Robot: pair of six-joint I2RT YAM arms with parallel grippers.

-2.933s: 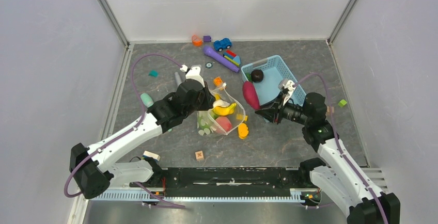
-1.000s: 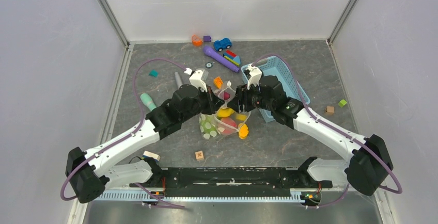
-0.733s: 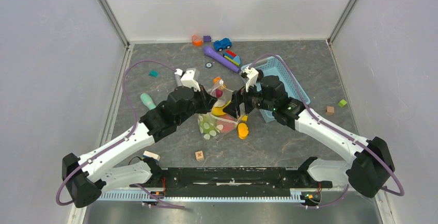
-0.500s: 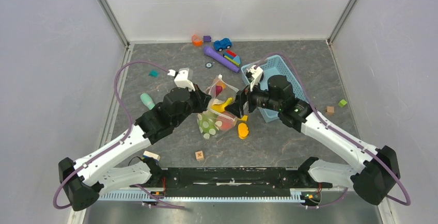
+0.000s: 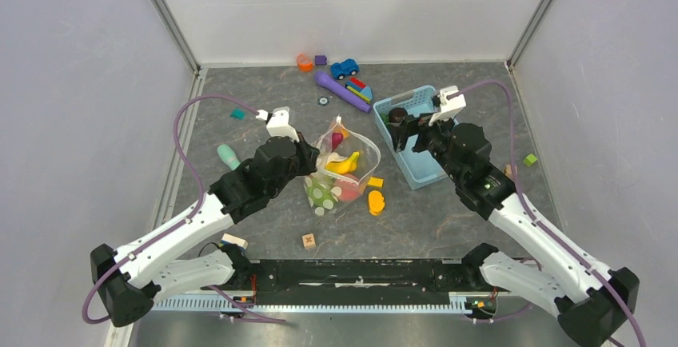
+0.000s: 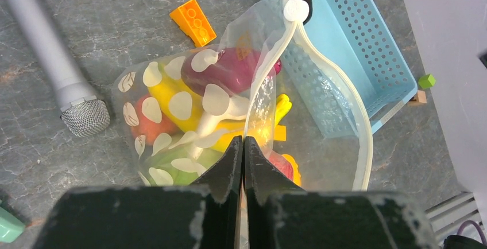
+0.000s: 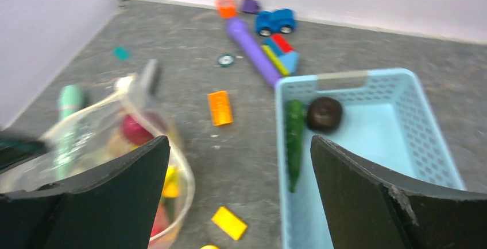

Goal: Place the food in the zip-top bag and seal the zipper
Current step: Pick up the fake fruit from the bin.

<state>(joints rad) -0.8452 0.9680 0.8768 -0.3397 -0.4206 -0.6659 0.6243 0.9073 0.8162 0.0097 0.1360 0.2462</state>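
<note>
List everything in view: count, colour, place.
zip-top bag: 1, clear with pale dots, mid-table, mouth open
banana: 1, yellow, in bag
purple piece: 1, dark magenta, in bag
cabbage: 1, green, bag bottom
basket: 1, light blue, right of bag
round piece: 1, dark, in basket
long piece: 1, green, in basket
toy car: 1, blue, far edge
cylinder: 1, purple, near car
brick: 1, orange, beyond bag
microphone: 1, grey, left of bag
small blocks: several, mixed colours, scattered
left gripper: shut on bag's rim
right gripper: open, by basket
</note>
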